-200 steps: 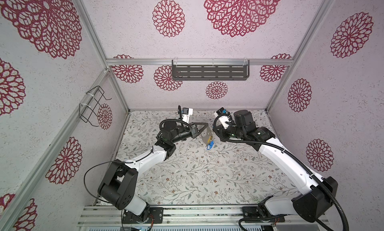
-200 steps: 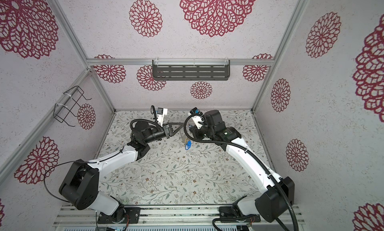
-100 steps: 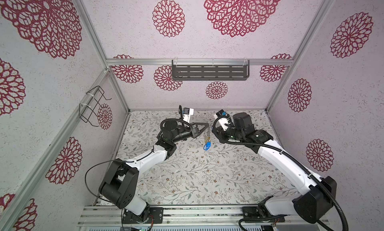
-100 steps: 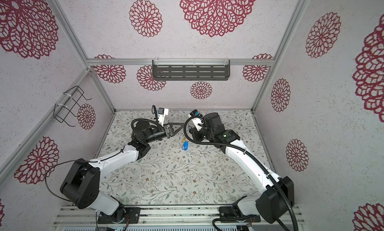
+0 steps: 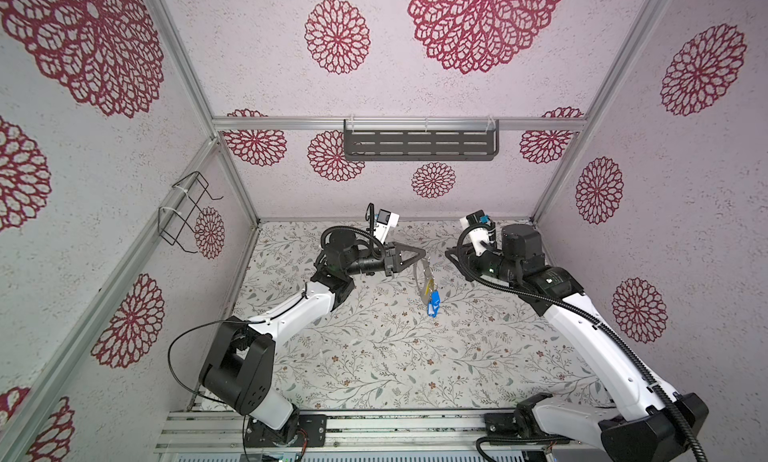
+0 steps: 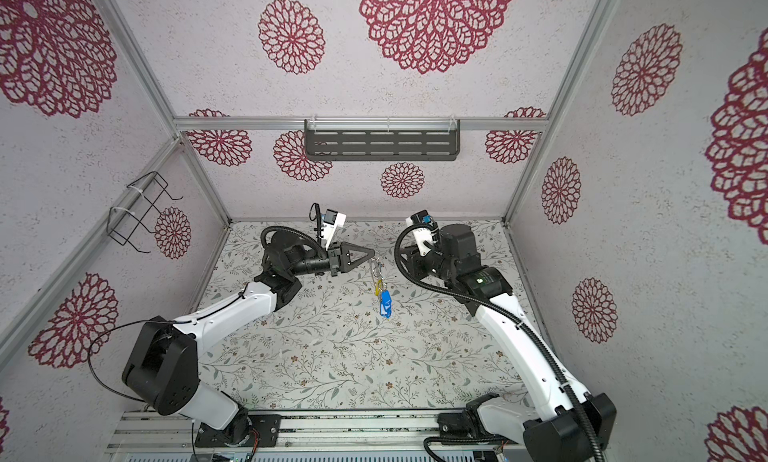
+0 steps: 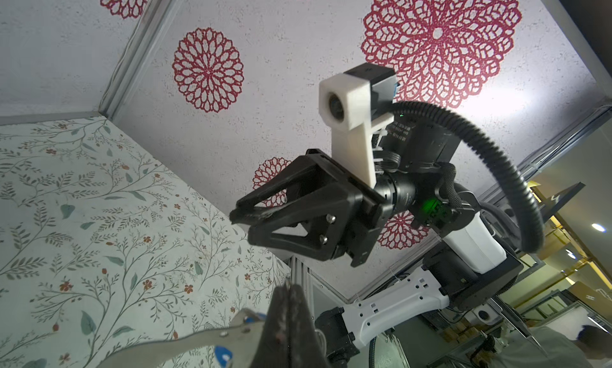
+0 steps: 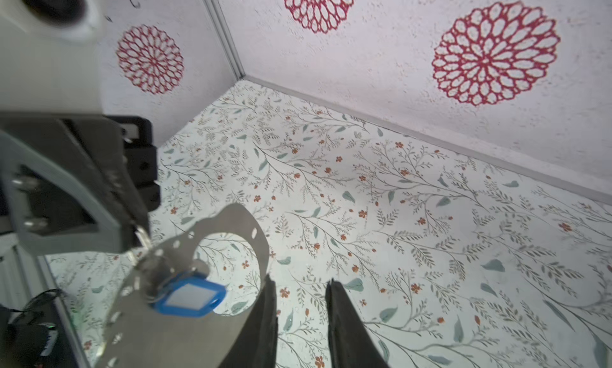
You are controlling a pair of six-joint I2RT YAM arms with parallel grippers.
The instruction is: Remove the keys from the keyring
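The keyring (image 5: pixel 420 278) is a flat grey metal plate hanging above the floral table, pinched at its rim by my shut left gripper (image 5: pixel 424 254). From it dangle keys with a blue tag (image 5: pixel 434 304) and a yellow tag (image 5: pixel 431 283). The right wrist view shows the keyring (image 8: pixel 233 225) up close with the blue tag (image 8: pixel 189 298) against it and the left gripper (image 8: pixel 134 232) clamped on its edge. My right gripper (image 8: pixel 299 282) stands open and empty beside the plate, apart from it. In both top views the right gripper (image 5: pixel 449 255) sits just right of the ring.
A dark slotted shelf (image 5: pixel 419 145) hangs on the back wall and a black wire rack (image 5: pixel 185 212) on the left wall. Patterned walls close in the table (image 5: pixel 374 356) on three sides; a metal rail (image 5: pixel 374 426) runs along the front.
My right gripper has opened and drawn back to the right, away from the keyring. The ring and its tags now hang lower from the left gripper alone.
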